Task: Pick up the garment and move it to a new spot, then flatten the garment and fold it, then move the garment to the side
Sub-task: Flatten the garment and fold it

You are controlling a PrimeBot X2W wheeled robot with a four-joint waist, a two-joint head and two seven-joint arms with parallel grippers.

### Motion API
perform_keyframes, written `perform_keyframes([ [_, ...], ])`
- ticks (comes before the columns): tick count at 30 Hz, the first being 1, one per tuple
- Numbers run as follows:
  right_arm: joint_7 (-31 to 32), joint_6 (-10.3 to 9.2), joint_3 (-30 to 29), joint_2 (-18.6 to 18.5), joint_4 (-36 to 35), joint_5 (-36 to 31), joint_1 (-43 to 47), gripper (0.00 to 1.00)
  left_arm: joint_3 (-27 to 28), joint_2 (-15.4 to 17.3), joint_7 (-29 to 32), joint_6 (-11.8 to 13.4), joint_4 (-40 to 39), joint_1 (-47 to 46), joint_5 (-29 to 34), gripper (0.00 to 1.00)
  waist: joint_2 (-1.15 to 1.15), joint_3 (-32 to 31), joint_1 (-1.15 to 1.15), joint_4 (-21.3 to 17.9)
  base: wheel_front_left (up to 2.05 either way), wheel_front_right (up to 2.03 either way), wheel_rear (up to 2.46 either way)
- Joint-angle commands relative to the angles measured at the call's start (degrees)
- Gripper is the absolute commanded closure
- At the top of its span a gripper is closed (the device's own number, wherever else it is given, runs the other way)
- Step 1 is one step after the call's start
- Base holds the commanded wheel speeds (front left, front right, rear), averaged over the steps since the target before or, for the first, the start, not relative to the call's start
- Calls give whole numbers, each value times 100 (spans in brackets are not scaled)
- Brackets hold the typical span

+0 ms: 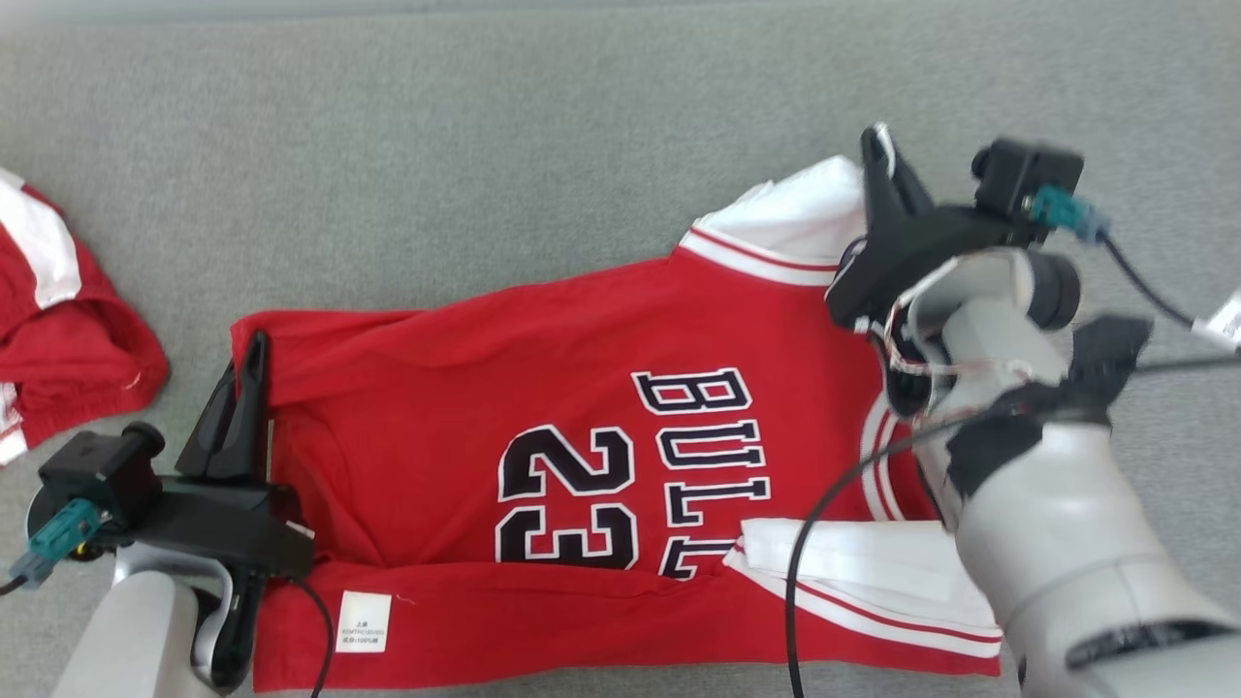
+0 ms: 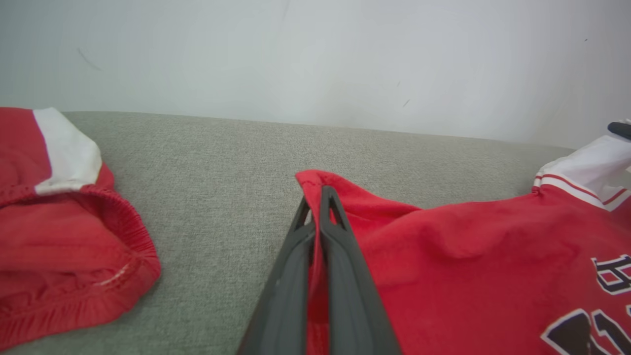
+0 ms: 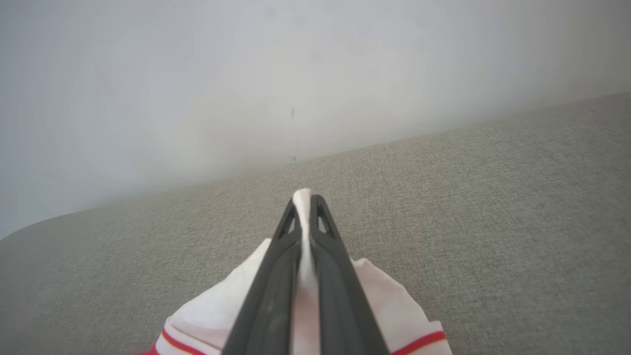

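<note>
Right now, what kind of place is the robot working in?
Probably an indoor clothes-folding spot, maybe a couch or padded bench: grey fabric surface meeting a plain white wall, a red jersey spread on it, another red garment nearby.

A red jersey (image 1: 436,407) with white sleeves, printed BULLS 23, is lying spread sideways on grey upholstery (image 1: 485,145), its near edge folded over.

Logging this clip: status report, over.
Left pincer shut on jersey, red corner. Right pincer shut on its white sleeve. Jersey spread, near edge folded. Shorts off left, apart.
</note>
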Motion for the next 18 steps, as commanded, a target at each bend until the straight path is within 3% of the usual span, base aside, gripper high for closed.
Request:
perform_keyframes([
  [1,-16,0,259,-83,-320,333,306,100,20,59,-33,33,21,129,-16,100,0,-180,1,-147,0,0,0],
  [5,148,1,902,-466,-1374,1255,1036,100,39,74,-23,54,0,257,-59,100,0,-306,1,-207,0,0,0],
  [10,307,1,1279,-1008,-2684,2186,2041,100,24,92,-6,85,-32,402,-91,100,0,-412,1,-243,0,0,0],
  [18,446,0,1508,-1464,-4121,2808,3330,100,-19,85,-6,161,-174,703,-95,100,0,-574,1,-316,0,0,0],
])
